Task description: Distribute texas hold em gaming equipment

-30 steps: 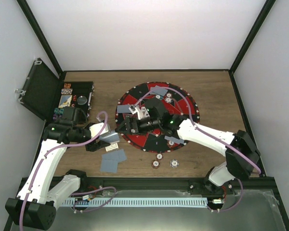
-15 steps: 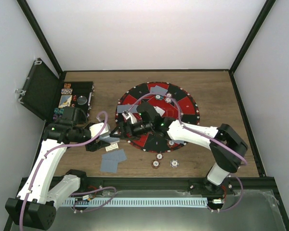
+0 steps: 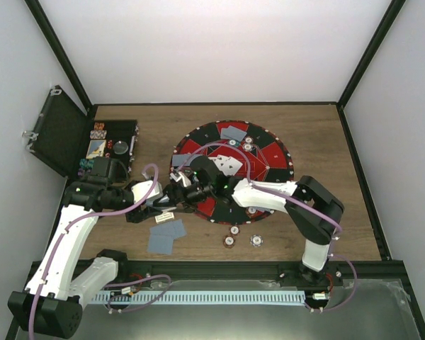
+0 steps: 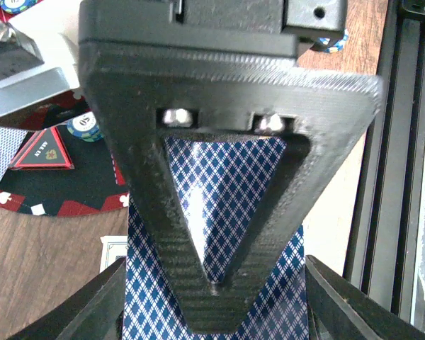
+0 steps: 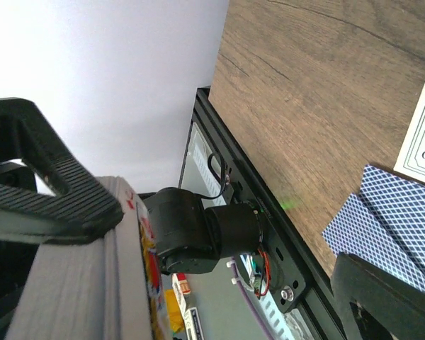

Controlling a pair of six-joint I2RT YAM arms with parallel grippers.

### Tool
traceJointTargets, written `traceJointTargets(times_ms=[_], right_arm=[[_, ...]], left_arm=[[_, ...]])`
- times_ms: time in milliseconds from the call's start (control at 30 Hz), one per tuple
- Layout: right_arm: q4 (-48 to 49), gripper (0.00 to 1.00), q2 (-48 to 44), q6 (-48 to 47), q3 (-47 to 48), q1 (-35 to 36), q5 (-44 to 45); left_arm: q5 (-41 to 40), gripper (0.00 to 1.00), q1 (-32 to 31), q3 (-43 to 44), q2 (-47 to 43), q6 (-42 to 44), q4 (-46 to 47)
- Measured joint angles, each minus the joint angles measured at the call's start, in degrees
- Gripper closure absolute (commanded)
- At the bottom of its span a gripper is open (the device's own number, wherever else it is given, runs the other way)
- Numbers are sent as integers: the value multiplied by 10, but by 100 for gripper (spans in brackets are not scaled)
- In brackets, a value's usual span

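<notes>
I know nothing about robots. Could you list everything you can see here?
mat: one, red and black, round, mid-table.
case: one, black, lid open, far-left corner.
cards on the wood: at least two, blue-backed, near-left of the mat.
cards on the mat: a few grey-blue, far and left edges; at least two pale, nearer the middle.
chips on the wood: three, reddish and pale, in front of the mat.
chips on the mat: a few, far side, too small to count.
card stack: one, blue-diamond backs, in the left fingers.
left fingers: black, shut on the card stack.
right fingers: black, open, at that stack.
</notes>
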Motion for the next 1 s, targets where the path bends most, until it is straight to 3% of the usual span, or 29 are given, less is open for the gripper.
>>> traceJointTargets(times_ms=[267,467,700,1000], right_arm=[[12,12,16,12,6,0,-3],[19,19,16,12,6,-13,-11],[24,33,11,3,0,-22,-22],[22,60,-57,-3,-58,-63,-23]], left_arm=[[0,95,0,0,0,0,0],[0,95,0,0,0,0,1],[-5,95,0,0,0,0,3],[-14,95,0,0,0,0,3]])
